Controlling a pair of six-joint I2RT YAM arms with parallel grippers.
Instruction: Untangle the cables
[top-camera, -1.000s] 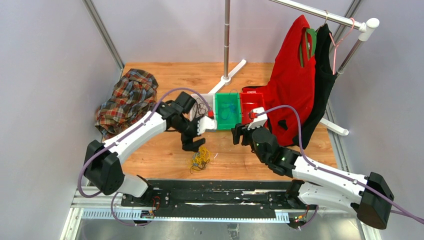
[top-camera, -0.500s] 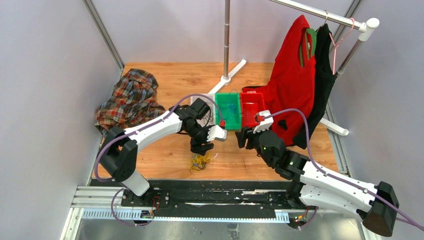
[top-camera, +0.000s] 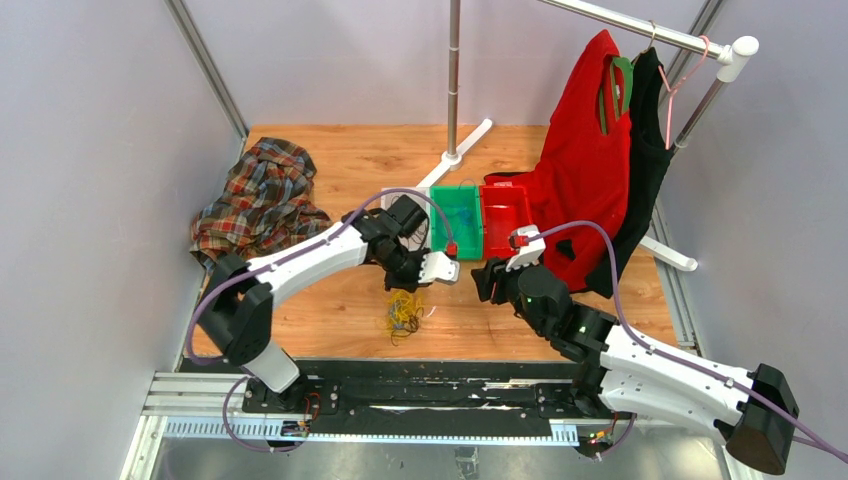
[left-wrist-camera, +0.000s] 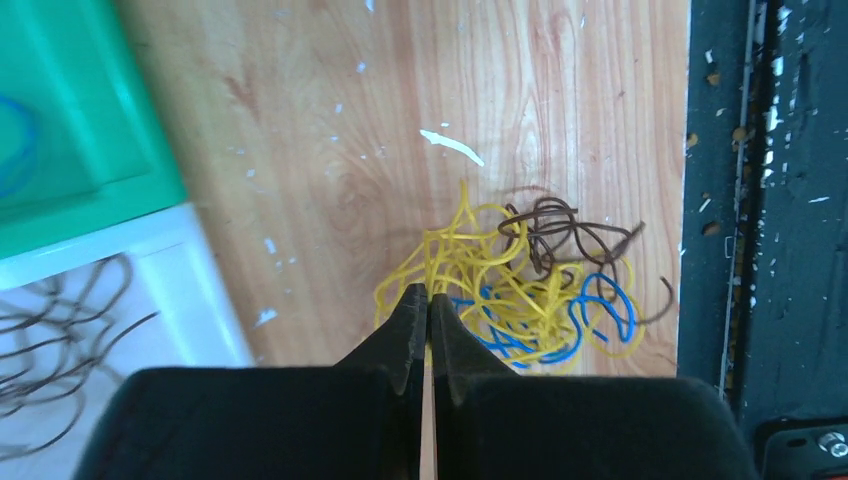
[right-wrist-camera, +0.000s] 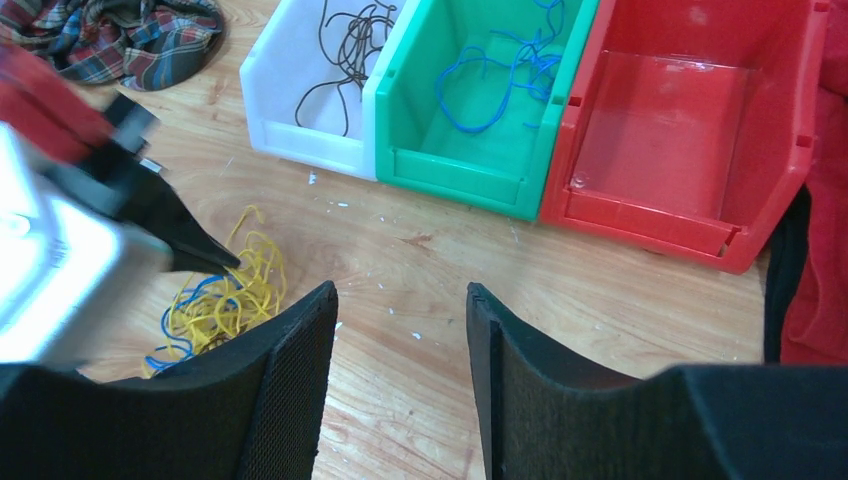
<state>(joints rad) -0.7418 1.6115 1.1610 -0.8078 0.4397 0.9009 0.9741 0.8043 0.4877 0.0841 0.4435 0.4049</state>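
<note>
While the left end effector (left-wrist-camera: 428, 292) hangs low over the desk (top-camera: 340, 150), its jaws are pressed together, and their tips are among the yellow strands of the cables (left-wrist-camera: 520, 290). Whether a strand is pinched between them, I cannot tell. The cables lie in one small tangled heap on the wood, close to the near edge of the desk and just beside the black rail (left-wrist-camera: 780, 200). In the heap the yellow wires are the most, blue wires are mixed among them, and a dark brown wire curls at the edge of the heap. The right end effector (right-wrist-camera: 400, 295) is open, with a wide gap between its jaws. It stands to the right of the heap, apart from it, and faces three bins in a row. The white bin (right-wrist-camera: 300, 140) holds dark wires, the green bin (right-wrist-camera: 450, 175) beside it holds blue wires, and the red bin (right-wrist-camera: 650, 215) touches the green one.
</note>
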